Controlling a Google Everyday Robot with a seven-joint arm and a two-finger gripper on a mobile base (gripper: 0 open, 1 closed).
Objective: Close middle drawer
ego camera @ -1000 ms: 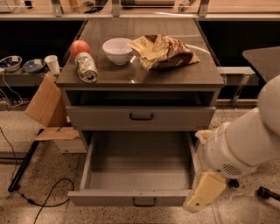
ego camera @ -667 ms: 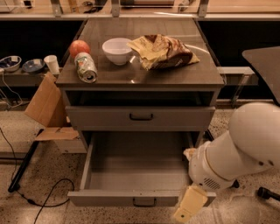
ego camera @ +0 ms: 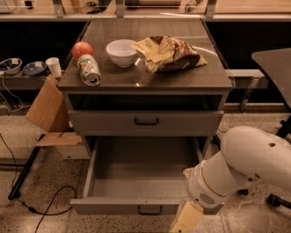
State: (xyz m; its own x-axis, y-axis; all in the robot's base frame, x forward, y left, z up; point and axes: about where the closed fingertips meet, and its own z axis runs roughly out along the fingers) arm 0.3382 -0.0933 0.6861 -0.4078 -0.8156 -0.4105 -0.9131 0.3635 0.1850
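Metal middle drawer [ego camera: 141, 175] sits open, cream end effector [ego camera: 186, 219] beside its front-right corner, grip unclear.

Middle drawer [ego camera: 136, 182]: grey, wide, shallow, stood pulled well out toward 6 o'clock, level. Small dark pull sat centred on its flat front panel. Gripper [ego camera: 186, 219] hung at the drawer's 5 o'clock, by the front panel's right end.

Warm, dim light falls on a speckled stone floor [ego camera: 259, 223]. A cardboard box [ego camera: 45, 107] leans at left below a low shelf [ego camera: 22, 83], and a wooden counter [ego camera: 254, 7] spans the dark back wall. The end effector [ego camera: 185, 219] hangs by the bottom edge.
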